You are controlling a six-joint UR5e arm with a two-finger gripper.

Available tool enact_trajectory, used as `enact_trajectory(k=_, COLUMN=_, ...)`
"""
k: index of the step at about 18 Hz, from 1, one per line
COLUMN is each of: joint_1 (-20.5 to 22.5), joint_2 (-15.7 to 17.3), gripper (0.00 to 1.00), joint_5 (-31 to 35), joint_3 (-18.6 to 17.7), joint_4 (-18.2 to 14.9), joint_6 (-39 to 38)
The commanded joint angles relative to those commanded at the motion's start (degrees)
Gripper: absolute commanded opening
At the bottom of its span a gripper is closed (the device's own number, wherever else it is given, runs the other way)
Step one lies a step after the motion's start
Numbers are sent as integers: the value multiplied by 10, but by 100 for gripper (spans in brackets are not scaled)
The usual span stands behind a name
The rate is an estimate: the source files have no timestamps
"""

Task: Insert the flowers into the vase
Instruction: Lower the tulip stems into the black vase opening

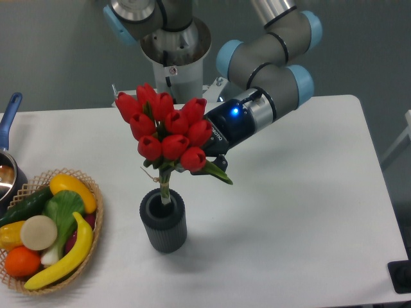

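The flowers (166, 128), a tight bunch of red tulip buds with green leaves, hang over the vase (164, 221). Their thin stems reach down into the vase's round mouth. The vase is dark grey, ribbed and upright on the white table. My gripper (192, 163) comes in from the right, behind the buds, and is shut on the flowers just under the heads. Its fingers are mostly hidden by the buds and leaves.
A wicker basket (96, 215) of fruit and vegetables sits at the left front of the table. A pot with a blue handle (9, 115) stands at the far left edge. The arm's base (173, 48) rises behind the table.
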Motion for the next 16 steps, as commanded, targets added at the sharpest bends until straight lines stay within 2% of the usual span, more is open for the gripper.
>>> enact_trajectory(k=8, joint_1=-11, joint_2=-22, gripper=28, joint_5=4, joint_3=-3, joint_4=0, joint_6=1)
enact_trajectory(k=13, joint_1=-11, joint_2=-20, gripper=29, joint_5=14, joint_3=-44, joint_4=0, joint_6=10)
enact_trajectory(k=16, joint_1=-11, joint_2=-29, gripper=29, joint_5=14, joint_3=-46, joint_4=0, joint_6=24)
